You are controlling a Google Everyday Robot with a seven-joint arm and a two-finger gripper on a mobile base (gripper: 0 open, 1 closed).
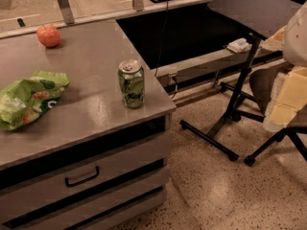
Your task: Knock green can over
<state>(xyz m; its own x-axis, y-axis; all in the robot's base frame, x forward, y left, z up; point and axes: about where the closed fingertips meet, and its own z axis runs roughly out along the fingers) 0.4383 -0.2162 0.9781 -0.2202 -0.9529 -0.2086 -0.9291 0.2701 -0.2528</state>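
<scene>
The green can (131,84) stands upright on the grey counter (91,114), near its right front corner. It has green lime-print sides and a silver top with a pull tab. My gripper is partly in view at the right edge; no fingers show anywhere near the can. A white rounded shape (297,32) at the right edge may be part of my arm.
A flat green snack bag (29,98) lies at the counter's left. A red apple (49,35) sits at the back left. Drawers (81,176) are under the counter. A black stand (230,114) and a chair are on the floor to the right.
</scene>
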